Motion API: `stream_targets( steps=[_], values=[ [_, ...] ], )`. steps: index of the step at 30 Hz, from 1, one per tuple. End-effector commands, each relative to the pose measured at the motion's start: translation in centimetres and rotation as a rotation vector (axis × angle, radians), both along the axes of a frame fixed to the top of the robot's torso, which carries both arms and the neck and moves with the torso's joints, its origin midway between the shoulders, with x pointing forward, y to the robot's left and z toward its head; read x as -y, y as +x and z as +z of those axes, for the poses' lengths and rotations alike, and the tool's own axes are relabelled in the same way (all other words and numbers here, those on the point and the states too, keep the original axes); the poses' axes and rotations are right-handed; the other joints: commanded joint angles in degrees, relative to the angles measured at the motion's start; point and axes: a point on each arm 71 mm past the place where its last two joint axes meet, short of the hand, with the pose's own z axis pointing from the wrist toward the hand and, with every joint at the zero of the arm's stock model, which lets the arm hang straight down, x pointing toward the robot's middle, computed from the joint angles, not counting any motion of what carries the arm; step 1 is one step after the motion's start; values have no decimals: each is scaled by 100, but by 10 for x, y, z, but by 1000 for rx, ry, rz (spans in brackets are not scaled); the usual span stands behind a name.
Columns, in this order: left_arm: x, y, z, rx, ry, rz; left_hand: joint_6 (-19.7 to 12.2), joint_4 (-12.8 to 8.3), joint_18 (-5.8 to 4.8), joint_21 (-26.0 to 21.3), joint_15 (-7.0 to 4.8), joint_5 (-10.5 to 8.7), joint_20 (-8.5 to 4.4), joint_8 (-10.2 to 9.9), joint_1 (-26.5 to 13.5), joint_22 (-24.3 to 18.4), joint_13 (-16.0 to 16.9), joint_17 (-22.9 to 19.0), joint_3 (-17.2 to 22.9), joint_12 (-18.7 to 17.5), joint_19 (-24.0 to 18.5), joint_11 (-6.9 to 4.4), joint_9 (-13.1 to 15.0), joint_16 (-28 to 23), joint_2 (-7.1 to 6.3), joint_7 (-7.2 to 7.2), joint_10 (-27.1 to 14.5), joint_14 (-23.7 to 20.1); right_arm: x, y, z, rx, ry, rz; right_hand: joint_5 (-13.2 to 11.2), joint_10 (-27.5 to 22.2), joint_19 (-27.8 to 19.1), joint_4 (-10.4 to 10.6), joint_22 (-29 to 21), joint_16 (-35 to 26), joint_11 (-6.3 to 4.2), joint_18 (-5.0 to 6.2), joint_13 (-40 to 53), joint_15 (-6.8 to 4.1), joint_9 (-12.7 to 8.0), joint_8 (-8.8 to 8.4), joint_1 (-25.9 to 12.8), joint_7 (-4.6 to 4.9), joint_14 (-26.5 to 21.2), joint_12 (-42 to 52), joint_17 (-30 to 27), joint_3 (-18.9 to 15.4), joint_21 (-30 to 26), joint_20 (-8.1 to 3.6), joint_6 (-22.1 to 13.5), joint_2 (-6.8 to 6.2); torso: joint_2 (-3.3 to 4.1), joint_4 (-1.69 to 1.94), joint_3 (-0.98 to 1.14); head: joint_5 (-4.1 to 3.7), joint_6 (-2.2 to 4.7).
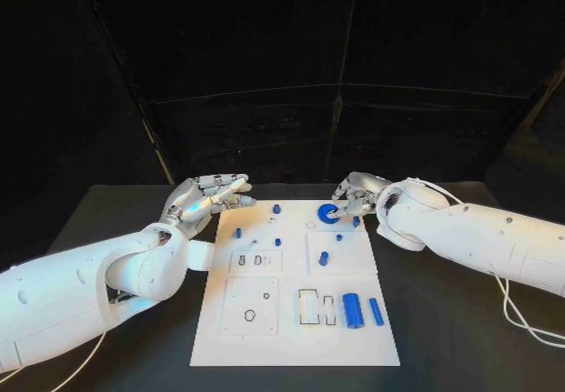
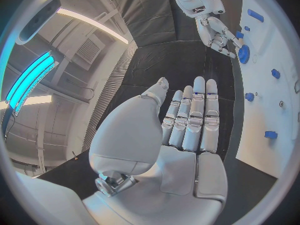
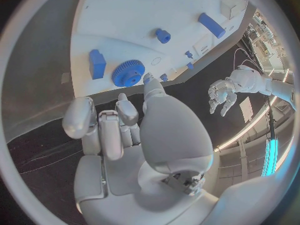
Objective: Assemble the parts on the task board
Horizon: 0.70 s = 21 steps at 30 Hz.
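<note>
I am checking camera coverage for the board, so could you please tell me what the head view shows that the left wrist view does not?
Head view alone: the near end of the task board with two long blue cylinders lying beside rectangular slots, and the left arm. Left wrist view alone: the left hand's palm side, fingers straight and holding nothing. Both: the blue gear at the board's far end, with the right hand at it; whether it grips the gear is unclear.

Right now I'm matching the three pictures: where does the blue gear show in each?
Head view: the gear sits at the board's far end, by the right hand.
Left wrist view: gear beside the right hand.
Right wrist view: gear just beyond the fingertips.
Shared landmark: the right hand.
</note>
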Motion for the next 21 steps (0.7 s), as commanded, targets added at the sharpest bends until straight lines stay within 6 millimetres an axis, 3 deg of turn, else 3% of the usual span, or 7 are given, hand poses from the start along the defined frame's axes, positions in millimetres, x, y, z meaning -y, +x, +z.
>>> stream_targets(
  steps=[1, 8, 21],
  values=[
    [2, 0, 1, 4, -10, -11, 3, -37, 75, -30, 6, 7, 16, -42, -7, -12, -6, 9, 11, -41, 41, 38, -7, -32, 57, 19, 12, 41, -1, 1, -2, -35, -31, -15, 36, 135, 75, 53, 89, 80, 6, -106, 279, 40, -1, 54, 95, 4, 386, 214, 301, -12, 63, 1, -19, 16, -1, 1, -9, 6, -14],
    [2, 1, 1, 2, -9, -12, 3, -37, 75, -30, 6, 7, 16, -42, -7, -12, -6, 9, 11, -41, 41, 38, -7, -32, 57, 19, 12, 41, -10, 2, -3, -29, -79, 13, 23, 957, 239, 114, 491, 318, 5, -178, 1733, 50, -2, 155, 192, -10, 477, 1277, 900, -141, 291, 22, 49, 91, -2, -4, -7, 22, -46],
    [2, 2, 0, 0, -9, -14, 5, -42, 76, -35, 5, 7, 16, -46, -3, -16, -6, 11, 12, -45, 44, 37, -7, -37, 61, 18, 15, 43, -12, 1, -4, -25, -143, 25, 4, 1159, 321, 13, 690, 393, -7, -210, 2092, 49, -1, 215, 390, -31, 510, 1517, 1106, -71, 405, 16, 176, 234, -3, 2, -10, 37, -83]
  ],
)
